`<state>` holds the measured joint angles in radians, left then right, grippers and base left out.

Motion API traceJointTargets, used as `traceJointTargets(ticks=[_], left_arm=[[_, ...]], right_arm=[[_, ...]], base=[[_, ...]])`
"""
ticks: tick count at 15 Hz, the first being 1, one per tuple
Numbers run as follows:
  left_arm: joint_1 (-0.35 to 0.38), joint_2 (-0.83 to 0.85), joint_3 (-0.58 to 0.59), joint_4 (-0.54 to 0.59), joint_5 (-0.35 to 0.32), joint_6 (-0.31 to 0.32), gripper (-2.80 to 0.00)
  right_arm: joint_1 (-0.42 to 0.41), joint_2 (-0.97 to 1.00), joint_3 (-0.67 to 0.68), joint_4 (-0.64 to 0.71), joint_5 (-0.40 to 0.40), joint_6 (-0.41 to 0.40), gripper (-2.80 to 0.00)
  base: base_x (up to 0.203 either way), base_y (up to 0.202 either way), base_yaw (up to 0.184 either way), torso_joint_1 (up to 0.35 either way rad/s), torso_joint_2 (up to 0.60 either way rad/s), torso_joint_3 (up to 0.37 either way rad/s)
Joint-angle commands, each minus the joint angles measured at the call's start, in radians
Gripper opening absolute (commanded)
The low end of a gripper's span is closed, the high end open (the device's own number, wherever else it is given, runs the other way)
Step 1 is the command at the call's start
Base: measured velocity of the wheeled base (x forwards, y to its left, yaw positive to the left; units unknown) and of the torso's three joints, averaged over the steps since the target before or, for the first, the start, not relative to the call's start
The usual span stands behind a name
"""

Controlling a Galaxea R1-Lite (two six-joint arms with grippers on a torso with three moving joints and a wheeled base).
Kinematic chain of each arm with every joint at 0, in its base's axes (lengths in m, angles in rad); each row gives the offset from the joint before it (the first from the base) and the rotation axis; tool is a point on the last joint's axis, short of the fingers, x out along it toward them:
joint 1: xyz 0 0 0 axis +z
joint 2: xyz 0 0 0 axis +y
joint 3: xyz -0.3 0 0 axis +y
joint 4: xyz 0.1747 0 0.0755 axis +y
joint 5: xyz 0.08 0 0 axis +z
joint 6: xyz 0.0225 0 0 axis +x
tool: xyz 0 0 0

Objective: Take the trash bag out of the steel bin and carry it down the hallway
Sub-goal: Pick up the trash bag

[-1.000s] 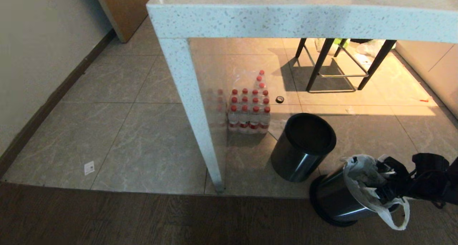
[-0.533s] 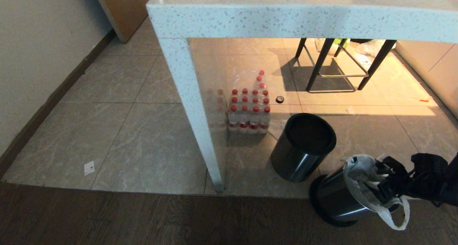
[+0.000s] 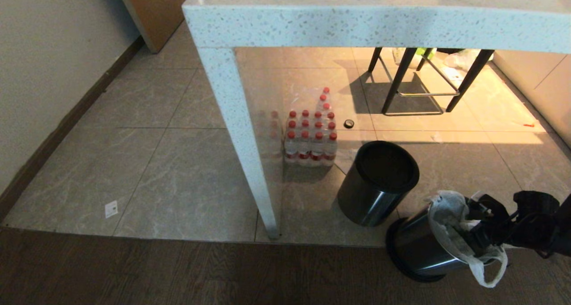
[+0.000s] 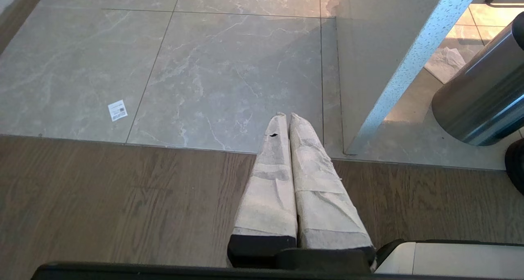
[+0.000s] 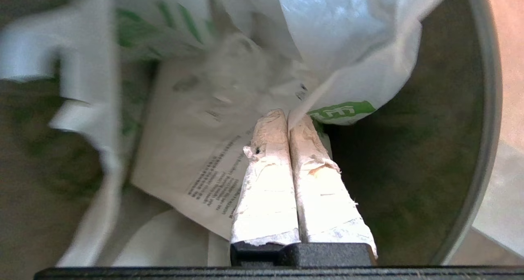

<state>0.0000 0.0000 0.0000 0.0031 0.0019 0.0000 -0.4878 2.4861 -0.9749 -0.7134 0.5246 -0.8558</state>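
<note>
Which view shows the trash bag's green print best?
Right wrist view: the trash bag fills it, green print sharp beside the shut right gripper. Head view shows only its white rim and handle. Left wrist view misses it.

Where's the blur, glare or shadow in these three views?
Head view: warm sunlight washes the far tiles near the stool; the table shadows the near tiles. Right wrist view: trash bag glares bright and its edge is smeared, and the steel bin interior is dark. Left wrist view: sharp and evenly lit, with a bright streak on the dark bin.
</note>
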Motion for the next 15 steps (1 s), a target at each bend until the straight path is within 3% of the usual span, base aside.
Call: traceJointTargets(ticks=[1,4,12,13,15], left_arm=[[0.0,0.0,0.002,0.0,0.0,0.0,-2.8],[0.0,0.0,0.002,0.0,0.0,0.0,-2.8],[0.0,0.0,0.002,0.0,0.001,0.0,-2.8],[0.0,-0.001,0.002,0.0,0.0,0.0,-2.8],[0.0,0.0,0.002,0.0,0.001,0.0,-2.8]], right_arm=[[0.006,-0.04,0.018,0.022,0.018,-0.005,-2.8],[0.013,-0.106,0.067,0.134,0.036,-0.007,-2.8],[0.063,-0.132,0.121,0.134,0.035,-0.008,-2.8],[0.062,-0.131,0.125,0.134,0.035,-0.008,0.0],[0.063,-0.128,0.13,0.134,0.035,-0.008,0.0]], base=[[0.0,0.0,0.0,0.0,0.0,0.0],[0.0,0.0,0.0,0.0,0.0,0.0],[0.0,0.0,0.0,0.0,0.0,0.0],[0.0,0.0,0.0,0.0,0.0,0.0],[0.0,0.0,0.0,0.0,0.0,0.0]])
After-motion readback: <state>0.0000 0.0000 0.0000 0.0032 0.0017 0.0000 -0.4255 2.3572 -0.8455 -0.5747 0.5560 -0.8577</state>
